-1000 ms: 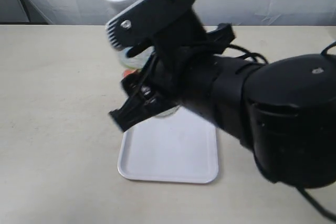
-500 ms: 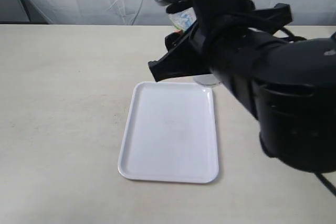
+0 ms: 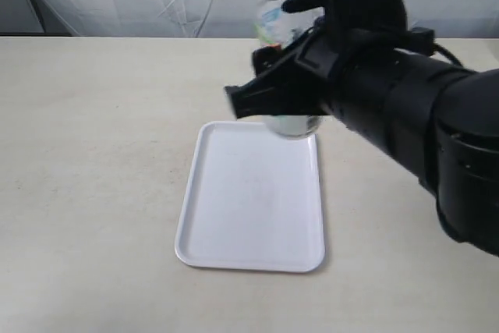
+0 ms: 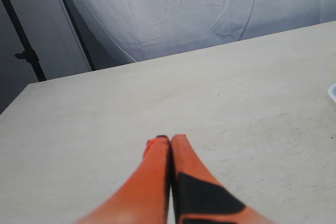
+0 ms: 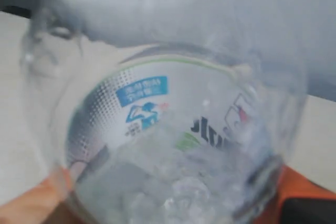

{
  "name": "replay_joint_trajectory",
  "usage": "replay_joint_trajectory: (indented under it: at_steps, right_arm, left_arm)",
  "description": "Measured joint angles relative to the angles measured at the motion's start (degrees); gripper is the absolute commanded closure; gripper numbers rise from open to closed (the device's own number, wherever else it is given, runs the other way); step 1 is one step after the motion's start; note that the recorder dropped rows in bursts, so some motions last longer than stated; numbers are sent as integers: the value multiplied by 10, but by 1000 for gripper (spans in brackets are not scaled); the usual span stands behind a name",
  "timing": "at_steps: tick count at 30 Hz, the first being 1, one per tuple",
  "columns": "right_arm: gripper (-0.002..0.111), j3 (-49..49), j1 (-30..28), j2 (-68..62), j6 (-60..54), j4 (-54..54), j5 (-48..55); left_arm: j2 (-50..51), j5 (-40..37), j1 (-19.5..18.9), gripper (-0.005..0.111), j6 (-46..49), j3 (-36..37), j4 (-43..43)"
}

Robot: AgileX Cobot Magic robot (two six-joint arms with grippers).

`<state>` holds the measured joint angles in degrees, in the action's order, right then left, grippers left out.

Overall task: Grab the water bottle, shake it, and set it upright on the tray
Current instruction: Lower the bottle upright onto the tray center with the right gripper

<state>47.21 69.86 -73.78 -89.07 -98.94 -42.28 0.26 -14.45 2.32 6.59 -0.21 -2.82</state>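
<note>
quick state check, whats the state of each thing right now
bottle, held in the right gripper, roughly upright, by the tray's far edge
tray, flat on the table
left gripper, jaws shut, holding nothing
right gripper, jaws shut on the bottle

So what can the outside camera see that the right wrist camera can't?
Only the exterior view shows the white tray and the big black right arm. Only the right wrist view shows the label up close, with its blue patch and dark letters, the bubbly water in front of it, and the orange fingers at the two sides. Both views show the water bottle, which is blurry in each, and the beige table.
</note>
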Motion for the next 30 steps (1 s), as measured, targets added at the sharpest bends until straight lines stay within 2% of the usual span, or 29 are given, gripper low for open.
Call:
replay_joint_trajectory:
  at_steps: [2,5,10,13,21,25,30]
  right_arm:
    - [109,-9,-6,-1,-37,-10,-27]
    - [109,-28,-9,8,-62,-30,19]
    - [109,-17,-4,27,-11,-6,30]
    - [109,-18,-6,31,-28,-12,32]
    - [109,-67,-6,-6,1,-31,51]
    - [109,-50,-6,6,59,33,49]
    - [109,-58,-51,-17,283,241,103]
  left_arm:
    - [0,0,0,106,0,0,0]
    - [0,0,0,106,0,0,0]
    - [0,0,0,106,0,0,0]
    - [0,0,0,106,0,0,0]
    - [0,0,0,106,0,0,0]
    - [0,0,0,106,0,0,0]
    - [0,0,0,106,0,0,0]
